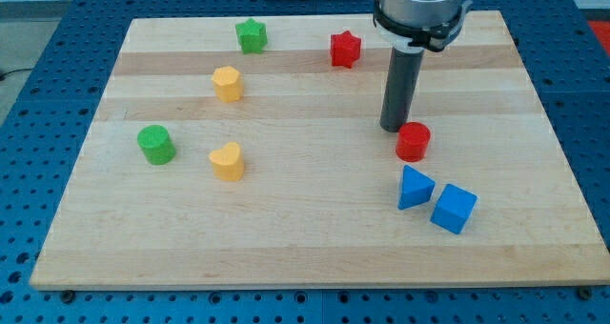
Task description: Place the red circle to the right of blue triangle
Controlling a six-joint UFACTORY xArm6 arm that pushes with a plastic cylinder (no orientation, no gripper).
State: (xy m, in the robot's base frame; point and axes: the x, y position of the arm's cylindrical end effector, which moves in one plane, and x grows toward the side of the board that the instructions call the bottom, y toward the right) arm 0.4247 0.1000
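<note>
The red circle (414, 141) is a short red cylinder right of the board's middle. The blue triangle (414, 188) lies just below it, toward the view's bottom. A blue cube (454, 209) sits touching or nearly touching the triangle's right side. My tip (395, 127) rests on the board just to the upper left of the red circle, very close to it or touching it.
A red star (345, 49) and a green star (252, 35) lie near the view's top. A yellow hexagon-like block (227, 83), a yellow heart (227, 160) and a green cylinder (156, 144) lie on the left half. The wooden board (286, 248) sits on a blue perforated table.
</note>
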